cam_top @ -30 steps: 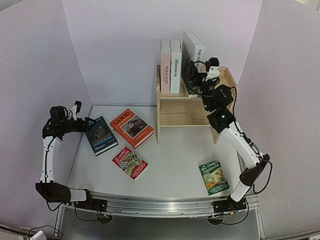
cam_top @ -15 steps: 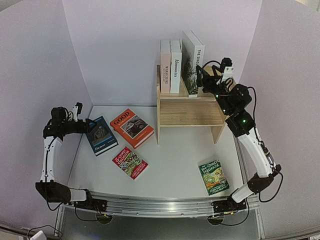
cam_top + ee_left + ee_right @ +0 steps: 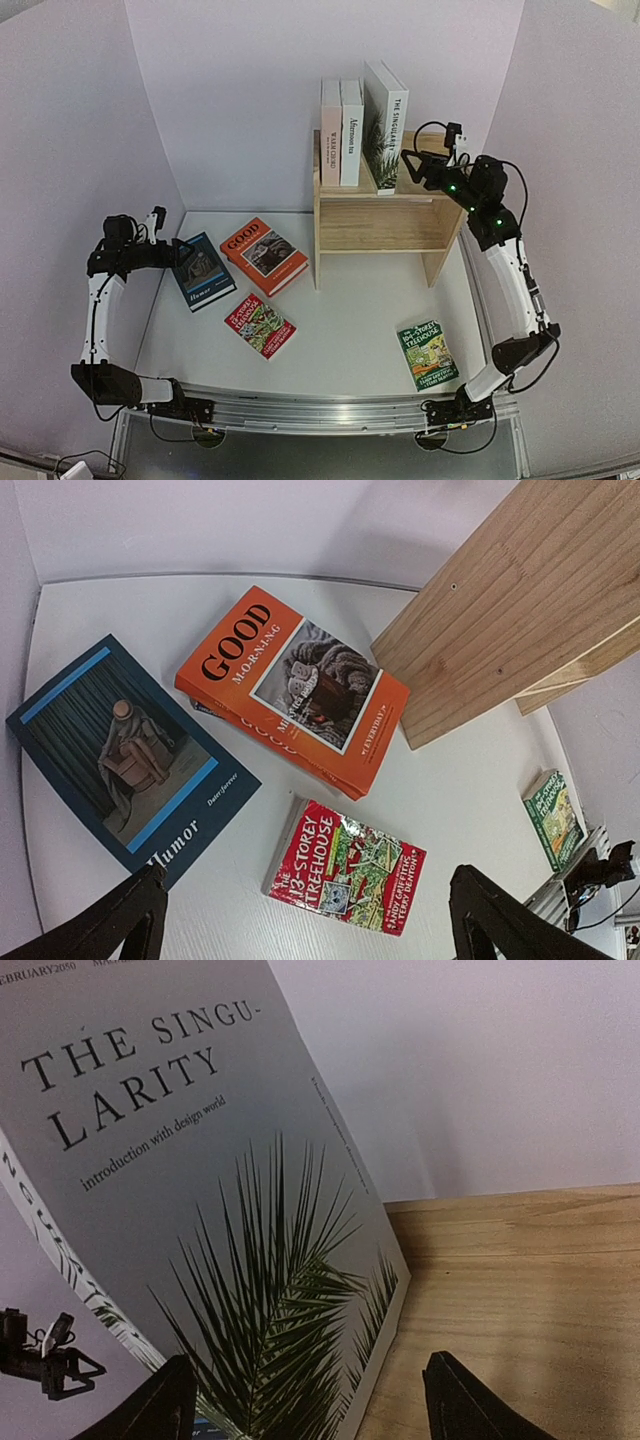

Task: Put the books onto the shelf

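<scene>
The wooden shelf (image 3: 380,215) (image 3: 510,610) stands at the back of the table. On its top (image 3: 520,1290) stand a pink book (image 3: 330,130), a white book (image 3: 351,130) and the white palm-leaf book (image 3: 385,125) (image 3: 200,1210), which leans a little. My right gripper (image 3: 413,167) (image 3: 310,1410) hovers open just right of the palm-leaf book, gripping nothing. On the table lie the dark blue Humor book (image 3: 200,270) (image 3: 120,750), the orange GOOD book (image 3: 263,255) (image 3: 290,685), a red Treehouse book (image 3: 259,325) (image 3: 345,865) and a green Treehouse book (image 3: 427,353) (image 3: 553,815). My left gripper (image 3: 168,240) (image 3: 305,930) hangs open at the Humor book's left edge.
Purple walls (image 3: 70,150) close in the table on the left, back and right. A metal rail (image 3: 320,410) with both arm bases runs along the near edge. The shelf's lower tier (image 3: 385,240) holds nothing that I can see.
My right arm has moved to the right, its gripper still at the shelf top. The palm-leaf book stays standing there. The left arm has hardly moved.
</scene>
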`<act>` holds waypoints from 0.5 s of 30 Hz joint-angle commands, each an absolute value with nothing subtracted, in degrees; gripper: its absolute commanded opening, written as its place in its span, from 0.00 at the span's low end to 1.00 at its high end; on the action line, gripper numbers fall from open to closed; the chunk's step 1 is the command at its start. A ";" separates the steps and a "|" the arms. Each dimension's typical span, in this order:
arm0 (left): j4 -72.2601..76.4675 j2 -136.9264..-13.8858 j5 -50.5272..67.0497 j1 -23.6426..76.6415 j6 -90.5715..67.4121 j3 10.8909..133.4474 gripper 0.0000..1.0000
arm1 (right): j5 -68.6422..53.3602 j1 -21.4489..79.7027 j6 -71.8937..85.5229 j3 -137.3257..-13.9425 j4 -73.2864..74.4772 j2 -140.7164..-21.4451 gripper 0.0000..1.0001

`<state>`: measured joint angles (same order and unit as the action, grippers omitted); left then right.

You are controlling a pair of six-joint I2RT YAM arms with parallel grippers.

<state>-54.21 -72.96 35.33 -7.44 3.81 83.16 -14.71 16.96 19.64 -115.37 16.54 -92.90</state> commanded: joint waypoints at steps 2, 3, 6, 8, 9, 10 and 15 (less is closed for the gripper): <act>-54.51 -71.01 35.86 -7.29 4.84 82.59 0.98 | -26.40 15.12 20.60 -116.01 16.65 -93.20 0.79; -54.48 -71.08 35.87 -7.27 4.84 82.51 0.98 | -26.68 15.09 20.39 -116.07 16.68 -93.39 0.79; -54.17 -71.34 36.07 -7.25 4.71 82.32 0.98 | -28.60 15.06 20.45 -116.61 16.67 -94.69 0.76; -53.83 -71.37 36.13 -7.26 4.43 82.27 0.98 | -30.79 15.03 20.41 -116.81 16.49 -95.47 0.74; -53.75 -71.38 36.17 -7.27 4.41 82.27 0.98 | -31.70 15.06 20.34 -116.98 16.40 -95.84 0.74; -53.79 -71.38 36.17 -7.28 4.41 82.27 0.98 | -32.16 15.08 20.40 -117.24 16.33 -96.32 0.73; -54.08 -71.60 35.97 -7.21 4.41 82.25 0.98 | -33.25 15.12 21.30 -119.85 15.73 -99.42 0.66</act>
<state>-54.41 -72.79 35.35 -7.44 4.25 82.67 -29.85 15.09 20.88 -116.43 17.21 -96.75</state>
